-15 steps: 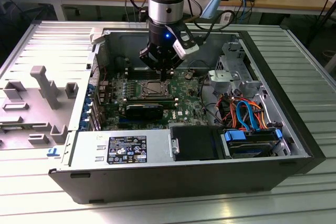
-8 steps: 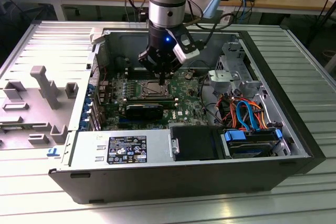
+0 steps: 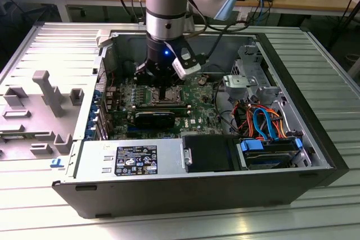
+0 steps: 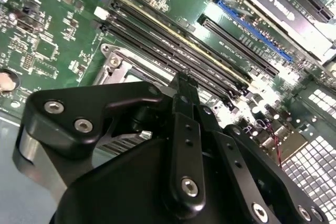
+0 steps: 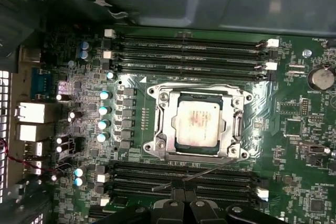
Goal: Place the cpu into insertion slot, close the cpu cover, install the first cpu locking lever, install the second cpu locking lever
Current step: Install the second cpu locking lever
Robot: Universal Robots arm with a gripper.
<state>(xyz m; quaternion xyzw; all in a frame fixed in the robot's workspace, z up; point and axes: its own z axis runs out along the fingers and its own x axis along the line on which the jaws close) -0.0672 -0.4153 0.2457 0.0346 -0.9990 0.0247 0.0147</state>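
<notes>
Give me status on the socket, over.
Gripper low over the board, jaws together. Cpu seated in insertion slot, cpu cover down around it. Thin lever lies beside it.

Power supply label: white print on black, unreadable.
Card: white lettering, blurred.
Cpu: faint marking, unreadable.
Board: tiny white markings, illegible.

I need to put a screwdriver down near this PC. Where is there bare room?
Bare ribbed table lies past the case on the exterior view's right and along the near edge in front. The grey fixture plate on the left is cluttered with blocks. Inside, the gripper hangs over the cpu; boards and cables crowd everything.
</notes>
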